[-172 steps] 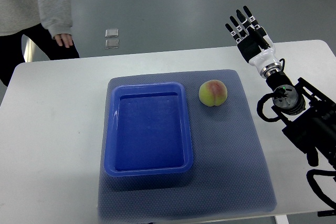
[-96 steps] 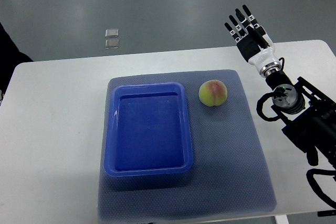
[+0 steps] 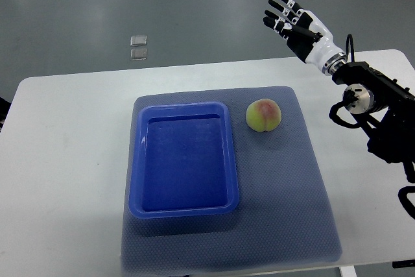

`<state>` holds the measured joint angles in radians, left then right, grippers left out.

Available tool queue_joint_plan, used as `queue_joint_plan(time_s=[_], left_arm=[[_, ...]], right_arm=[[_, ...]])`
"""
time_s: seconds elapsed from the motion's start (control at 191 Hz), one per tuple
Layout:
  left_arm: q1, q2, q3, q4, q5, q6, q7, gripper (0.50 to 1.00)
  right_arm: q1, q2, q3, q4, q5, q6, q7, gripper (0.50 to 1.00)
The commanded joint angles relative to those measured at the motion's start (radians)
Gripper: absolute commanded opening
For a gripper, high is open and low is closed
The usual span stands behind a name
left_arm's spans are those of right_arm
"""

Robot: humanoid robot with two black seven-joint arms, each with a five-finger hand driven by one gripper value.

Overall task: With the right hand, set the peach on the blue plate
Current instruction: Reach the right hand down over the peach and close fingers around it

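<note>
peach (image 3: 263, 115) upright beside blue plate (image 3: 183, 158)

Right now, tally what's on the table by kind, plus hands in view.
Peach: 1
Blue plate: 1
Grey-blue mat: 1
Right hand, open, above the table's far edge: 1
Total: 4

Right robot hand (image 3: 295, 23) built of black finger segments with white patches at the knuckles and a white shell over the back. Silver ring at the wrist. Black forearm beyond it, boxy and angular, with a round silver-grey joint cap and thin black cables looping alongside.
</note>
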<state>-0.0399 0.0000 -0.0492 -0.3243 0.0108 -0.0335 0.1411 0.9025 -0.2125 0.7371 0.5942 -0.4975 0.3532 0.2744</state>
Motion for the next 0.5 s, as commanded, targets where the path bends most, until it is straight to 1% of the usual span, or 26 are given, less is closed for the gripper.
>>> queue_joint_plan(time_s=[0.0, 0.01, 0.016, 0.021, 0.105, 0.147, 0.157, 0.183, 0.236, 0.241, 0.272, 0.356, 0.445, 0.45, 0.497], left_arm=[[0.0, 0.0, 0.0, -0.001, 0.0, 0.0, 0.0, 1.0], [0.0, 0.0, 0.0, -0.001, 0.0, 0.0, 0.0, 1.0], [0.0, 0.0, 0.0, -0.001, 0.0, 0.0, 0.0, 1.0], [0.0, 0.0, 0.0, -0.001, 0.0, -0.002, 0.0, 1.0], [0.0, 0.0, 0.0, 0.001, 0.0, 0.0, 0.0, 1.0], [0.0, 0.0, 0.0, 0.001, 0.0, 0.0, 0.0, 1.0], [0.0, 0.0, 0.0, 0.001, 0.0, 0.0, 0.0, 1.0], [0.0, 0.0, 0.0, -0.001, 0.0, 0.0, 0.0, 1.0], [0.0, 0.0, 0.0, -0.001, 0.0, 0.0, 0.0, 1.0], [0.0, 0.0, 0.0, -0.001, 0.0, -0.002, 0.0, 1.0], [0.0, 0.0, 0.0, -0.001, 0.0, -0.002, 0.0, 1.0], [0.0, 0.0, -0.001, 0.001, 0.0, -0.002, 0.0, 1.0], [0.0, 0.0, -0.001, 0.001, 0.0, -0.002, 0.0, 1.0], [0.0, 0.0, -0.001, 0.001, 0.0, -0.002, 0.0, 1.0], [0.0, 0.0, -0.001, 0.001, 0.0, 0.0, 0.0, 1.0]], right_arm=[[0.064, -0.036, -0.14, -0.001, -0.139, 0.009, 0.002, 0.93], [0.064, -0.036, -0.14, -0.001, -0.139, 0.009, 0.002, 0.93], [0.112, -0.063, -0.236, 0.001, -0.23, 0.019, 0.002, 0.93], [0.127, -0.071, -0.261, 0.001, -0.255, 0.024, 0.002, 0.93], [0.207, -0.107, -0.38, 0.016, -0.368, 0.067, 0.002, 0.93], [0.265, -0.137, -0.467, 0.068, -0.447, 0.112, 0.0, 0.93], [0.265, -0.137, -0.467, 0.068, -0.447, 0.112, 0.0, 0.93], [0.297, -0.162, -0.518, 0.116, -0.489, 0.139, 0.0, 0.93], [0.297, -0.162, -0.518, 0.116, -0.489, 0.139, 0.0, 0.93], [0.353, -0.201, -0.591, 0.2, -0.531, 0.177, 0.0, 0.93], [0.384, -0.209, -0.631, 0.234, -0.542, 0.196, 0.0, 0.93], [0.423, -0.197, -0.714, 0.242, -0.558, 0.193, -0.003, 0.93], [0.424, -0.189, -0.734, 0.242, -0.569, 0.187, -0.012, 0.93], [0.424, -0.18, -0.749, 0.24, -0.585, 0.173, -0.045, 0.93], [0.418, -0.177, -0.751, 0.239, -0.593, 0.168, -0.072, 0.93]])
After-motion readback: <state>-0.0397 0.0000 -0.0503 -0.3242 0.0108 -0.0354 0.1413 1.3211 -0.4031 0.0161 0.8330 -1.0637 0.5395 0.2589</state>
